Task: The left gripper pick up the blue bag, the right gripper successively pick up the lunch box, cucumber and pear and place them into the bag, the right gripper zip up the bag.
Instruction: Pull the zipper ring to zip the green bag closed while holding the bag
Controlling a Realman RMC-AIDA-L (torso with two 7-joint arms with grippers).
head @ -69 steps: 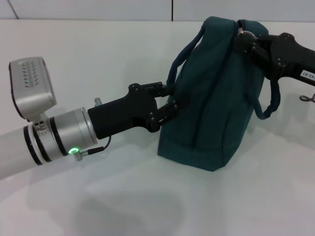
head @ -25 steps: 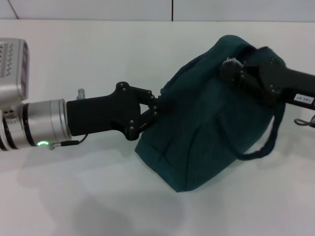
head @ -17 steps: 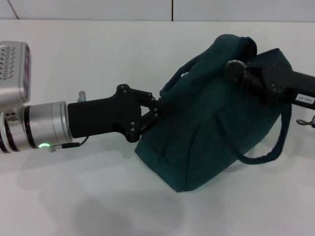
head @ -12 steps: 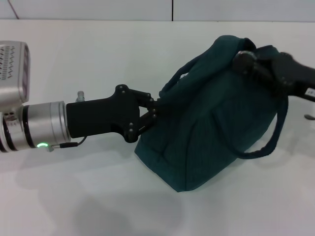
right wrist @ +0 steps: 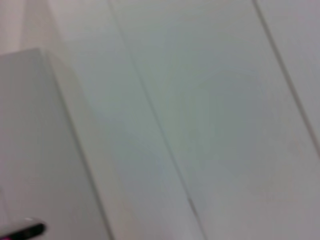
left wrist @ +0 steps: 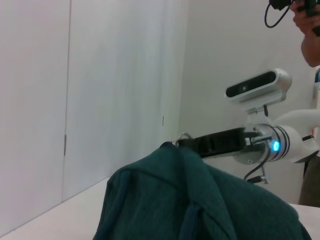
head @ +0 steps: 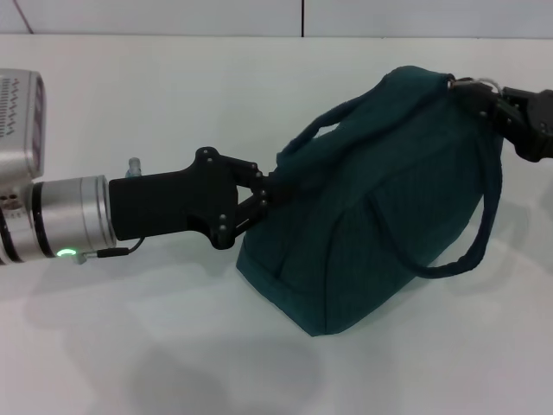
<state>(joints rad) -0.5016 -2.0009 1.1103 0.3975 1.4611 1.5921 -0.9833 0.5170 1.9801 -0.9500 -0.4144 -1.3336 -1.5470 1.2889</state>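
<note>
A: Blue bag [head: 380,199] location?
B: On the white table [head: 173,346], tilted. Left gripper [head: 270,188] clamps its handle at nine o'clock.
A: Right gripper [head: 486,97]?
B: At two o'clock, pinching the zip ring [head: 475,85].

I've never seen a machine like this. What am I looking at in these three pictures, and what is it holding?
It is a robot with two arms, each ending in a black end effector. One picture looks down from its head; the other two come from cameras on its wrists. The left end effector is shut on the near handle of the blue bag, which rests tilted on the white table. The right end effector holds the metal zip ring at the bag's top. The right wrist picture shows only blank wall.
</note>
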